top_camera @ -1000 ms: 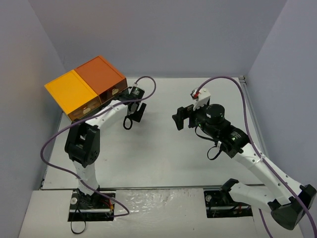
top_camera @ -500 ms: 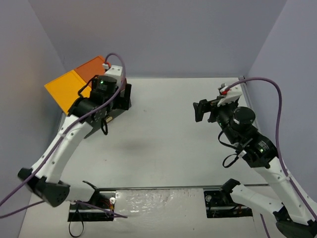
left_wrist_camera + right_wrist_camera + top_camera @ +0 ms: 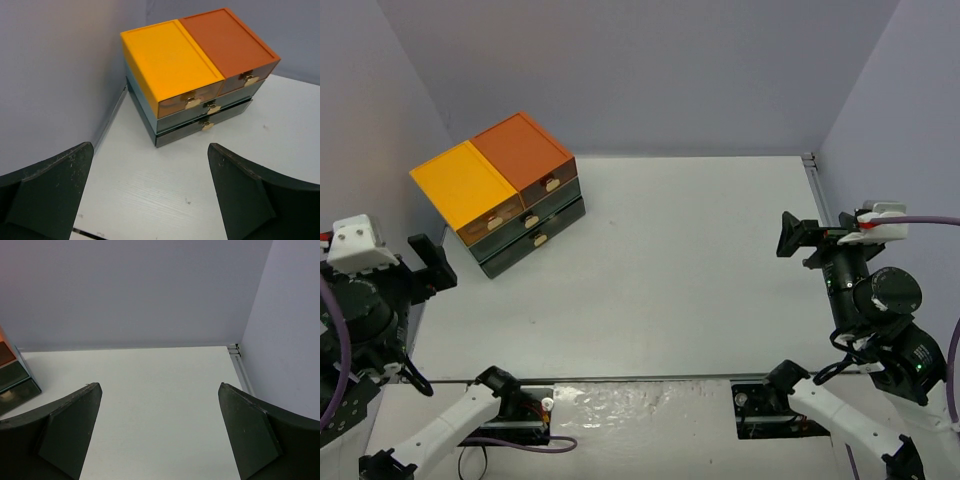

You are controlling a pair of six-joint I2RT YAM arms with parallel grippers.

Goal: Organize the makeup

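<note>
DESK: Makeup first. Where is it, and how does it look?

OPERATOR: I cannot tell either from any of my three views. What I do see is the drawer cabinet (image 3: 510, 190), standing in the far left corner of the white table (image 3: 670, 260). It is close to the left wall (image 3: 370, 120) and turned at an angle to it. Its top is half yellow, half orange. Below those two small drawers sit two wide dark green ones. All four drawers are pushed in, each with a small gold pull (image 3: 191, 101), and I cannot see into them.

DESK: And your grippers?

OPERATOR: Both have their jaws wide apart and grip nothing. The left gripper (image 3: 432, 265) hangs raised at the left side, nearer to me than the cabinet and well apart from it. Through its wrist camera I look down between two dark fingers (image 3: 55, 195) at the cabinet's front and the white tabletop before it. The right gripper (image 3: 798, 236) hangs raised at the right side, near the right wall (image 3: 900, 120), pointing in across the table. Its wrist view takes in the far right corner, the grey back wall (image 3: 125, 290) and a sliver of the cabinet at the left edge.
</note>
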